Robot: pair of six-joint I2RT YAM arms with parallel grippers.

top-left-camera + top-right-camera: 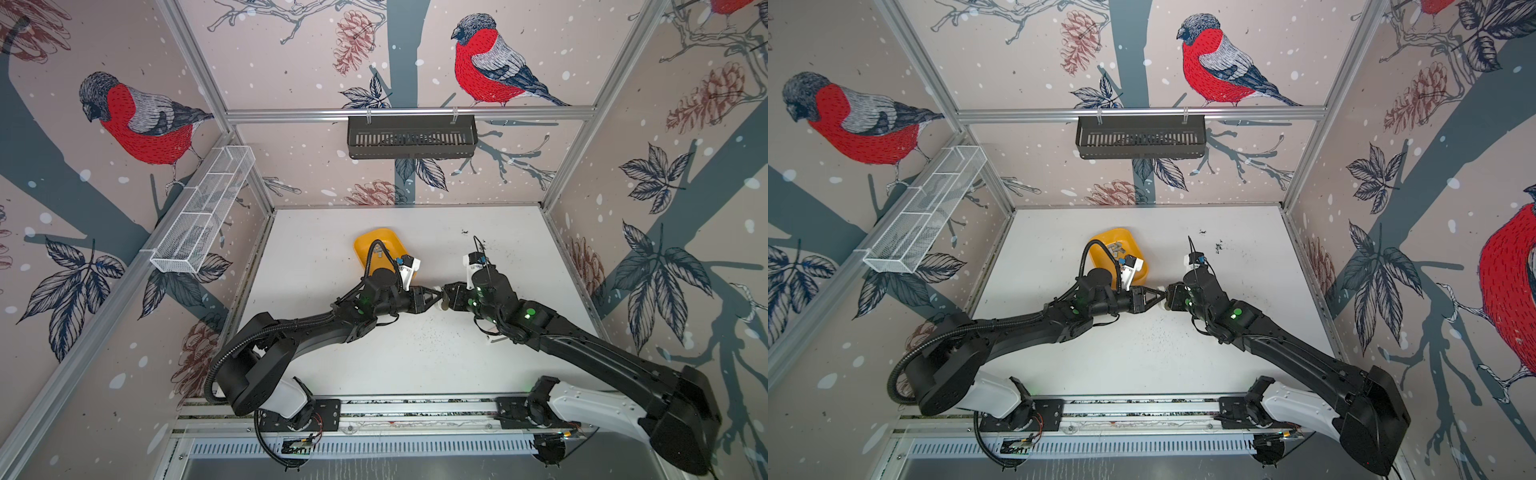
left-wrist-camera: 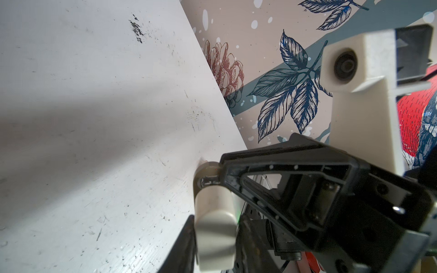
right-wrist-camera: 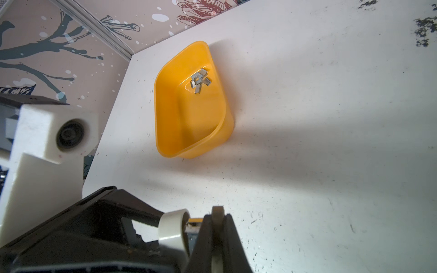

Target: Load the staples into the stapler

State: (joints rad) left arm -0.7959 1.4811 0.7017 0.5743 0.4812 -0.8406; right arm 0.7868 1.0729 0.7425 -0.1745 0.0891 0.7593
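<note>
In both top views you see the left gripper (image 1: 436,296) and the right gripper (image 1: 449,293) meeting tip to tip over the middle of the table (image 1: 415,357). The yellow tray (image 1: 1115,230) sits behind the left one, nearer the back edge, with the staples (image 1: 1116,248) lying in it.

In the left wrist view, the left fingers (image 2: 188,241) flank the cream stapler (image 2: 212,234); you cannot tell whether they press it.

In the right wrist view, the right fingers (image 3: 204,238) are clamped on a thin edge of the stapler. The staples lie heaped in the tray's end nearer the table's back edge.
</note>
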